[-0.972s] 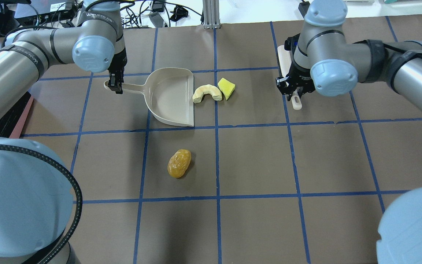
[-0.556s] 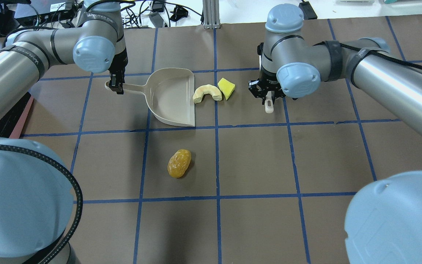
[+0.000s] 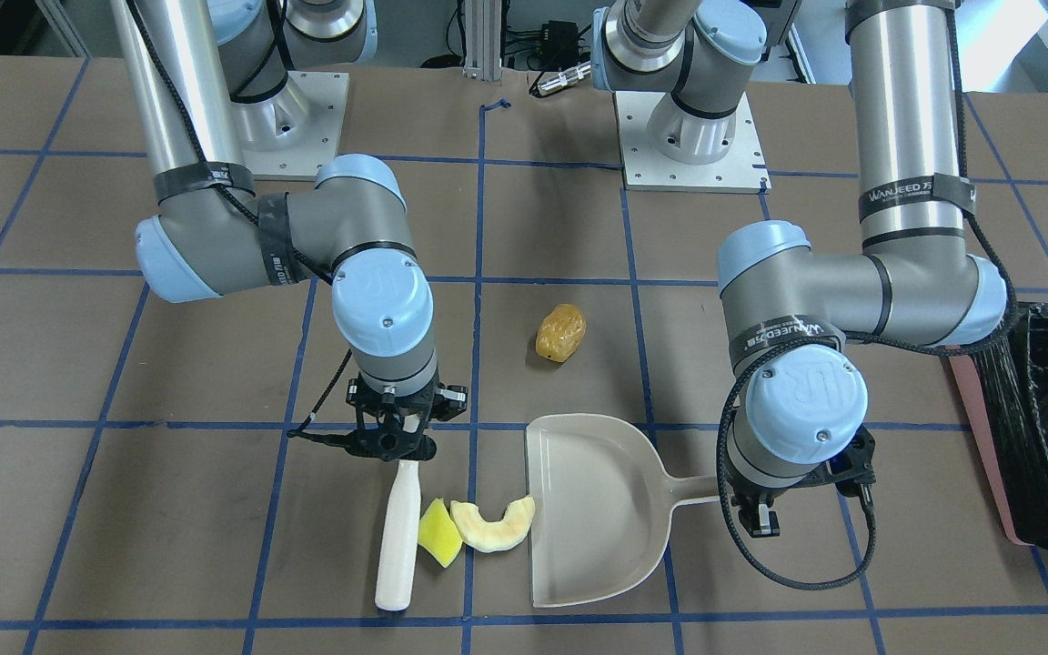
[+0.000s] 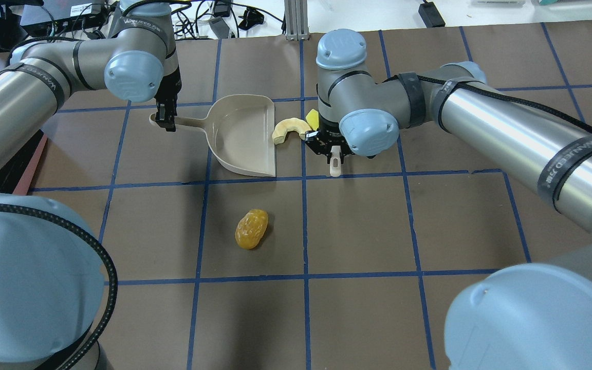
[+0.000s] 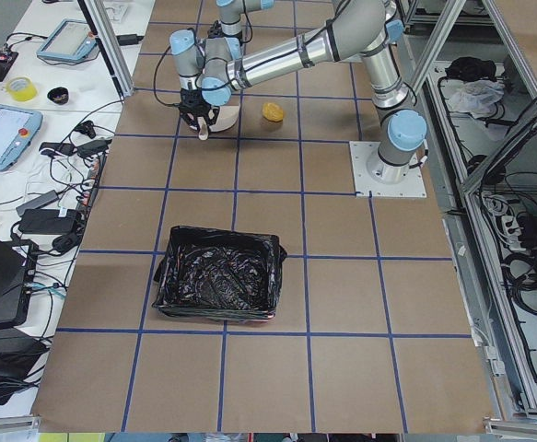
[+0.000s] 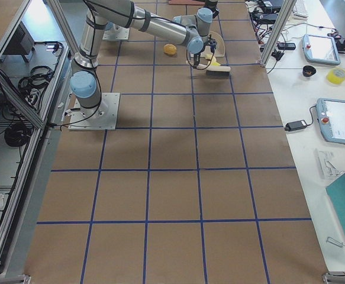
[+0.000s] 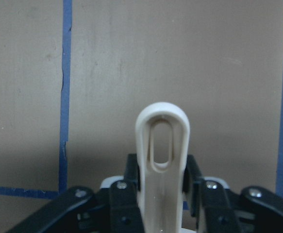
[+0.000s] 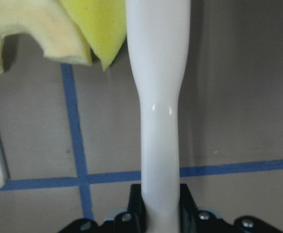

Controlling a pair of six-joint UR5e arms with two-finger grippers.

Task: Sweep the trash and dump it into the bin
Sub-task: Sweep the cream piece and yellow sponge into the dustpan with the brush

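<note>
My left gripper (image 4: 165, 121) is shut on the handle (image 7: 162, 145) of a beige dustpan (image 4: 242, 136), which lies flat with its mouth toward the trash. At its lip lies a cream rind slice (image 4: 288, 128), with a yellow wedge (image 3: 439, 533) touching it. My right gripper (image 3: 394, 443) is shut on a white brush handle (image 8: 159, 97), and the brush (image 3: 397, 546) lies against the wedge's far side. A golden-brown nugget (image 4: 251, 228) sits alone nearer the robot. The bin (image 5: 217, 285), lined in black plastic, stands further along on the robot's left.
The brown table cover (image 4: 357, 226) carries a grid of blue tape. The bin's pink wall (image 3: 979, 428) shows beside the left arm in the front-facing view. Tablets and cables (image 5: 10, 129) lie on benches off the table's far edge.
My right arm has swung leftward with the brush, from a grid square away to right beside the yellow wedge, now partly covered in the overhead view. The dustpan and nugget have hardly moved.
</note>
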